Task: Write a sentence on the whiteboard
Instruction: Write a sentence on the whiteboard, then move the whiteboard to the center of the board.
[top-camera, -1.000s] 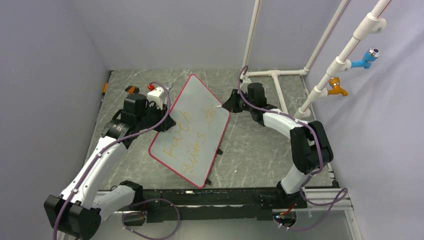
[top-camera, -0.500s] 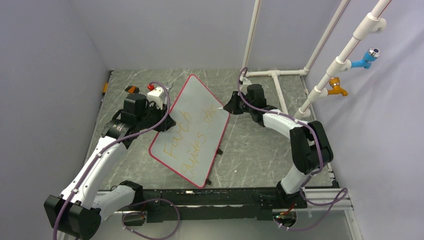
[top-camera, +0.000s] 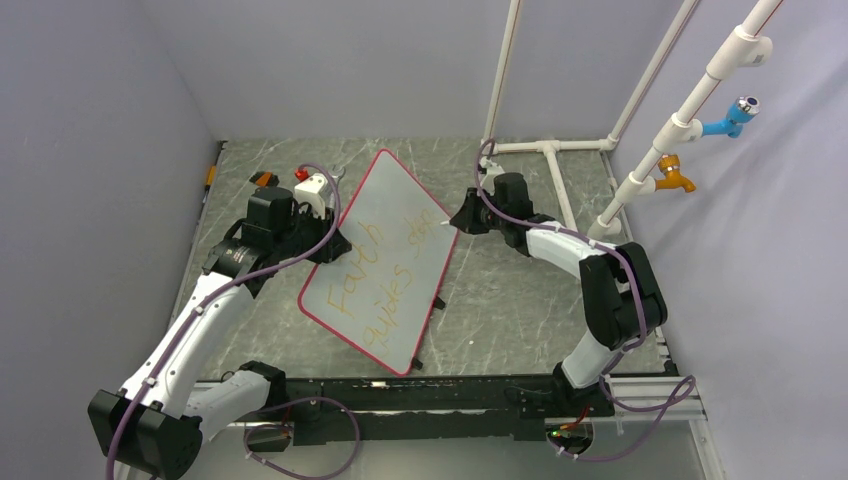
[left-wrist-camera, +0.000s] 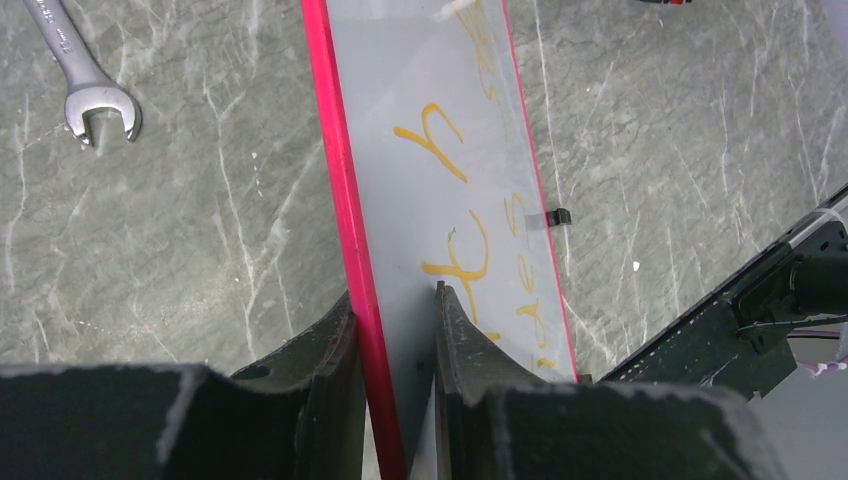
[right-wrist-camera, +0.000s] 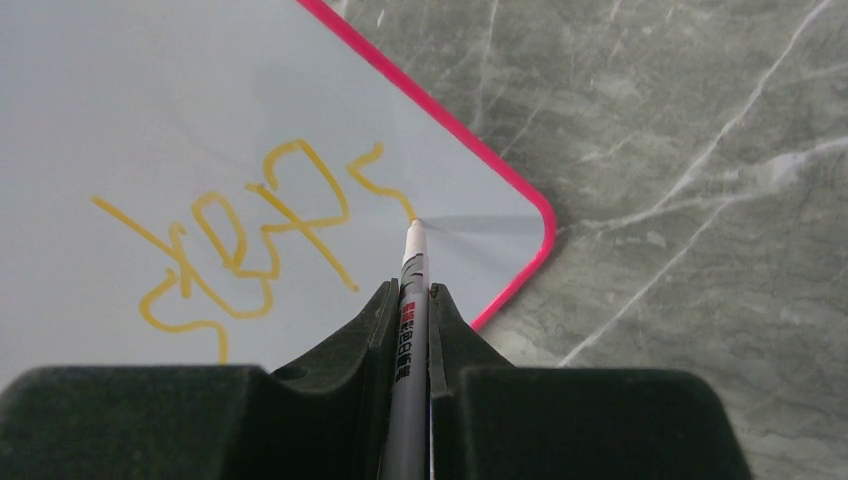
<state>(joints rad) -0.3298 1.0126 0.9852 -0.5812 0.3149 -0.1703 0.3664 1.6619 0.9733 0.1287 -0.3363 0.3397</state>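
The whiteboard (top-camera: 385, 195), white with a thin red rim, is tilted up on the marble table. My left gripper (top-camera: 335, 245) is shut on its left edge; in the left wrist view the left gripper (left-wrist-camera: 393, 295) has one finger on each side of the red rim of the whiteboard (left-wrist-camera: 400, 150). The sentence (top-camera: 375, 280) runs in yellow-orange letters in two lines, with a further word (right-wrist-camera: 250, 230) near the board's right corner. My right gripper (right-wrist-camera: 410, 290) is shut on a grey marker (right-wrist-camera: 413, 250), whose tip touches the whiteboard (right-wrist-camera: 150, 100) at the end of a fresh stroke.
A steel wrench (left-wrist-camera: 85, 75) lies on the table left of the board. Small orange and red items (top-camera: 262, 180) sit at the back left. A white pipe frame (top-camera: 550, 150) with a blue tap (top-camera: 730, 118) and an orange tap (top-camera: 675, 178) stands at the back right.
My right gripper has slid slightly down with the marker along the board's right corner. The left gripper and the board have stayed still.
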